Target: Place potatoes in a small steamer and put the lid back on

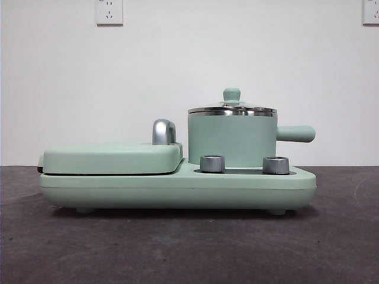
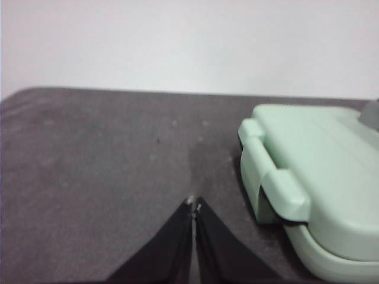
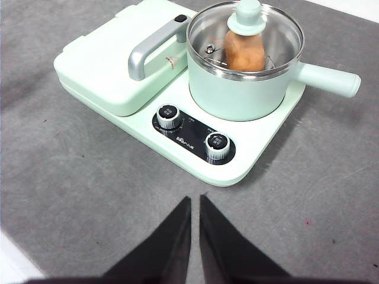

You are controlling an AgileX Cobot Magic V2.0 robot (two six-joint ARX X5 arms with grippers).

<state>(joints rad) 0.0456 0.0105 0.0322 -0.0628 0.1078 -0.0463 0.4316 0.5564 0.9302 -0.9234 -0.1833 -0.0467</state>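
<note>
Knobs (image 1: 213, 163) front; only R wrist shows potato (image 3: 244, 52) under lid (image 3: 246, 35)

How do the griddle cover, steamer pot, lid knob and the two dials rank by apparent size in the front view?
1. griddle cover
2. small steamer
3. The two dials, which look alike
4. lid knob, close to the dials and farther back, so unsure
</note>
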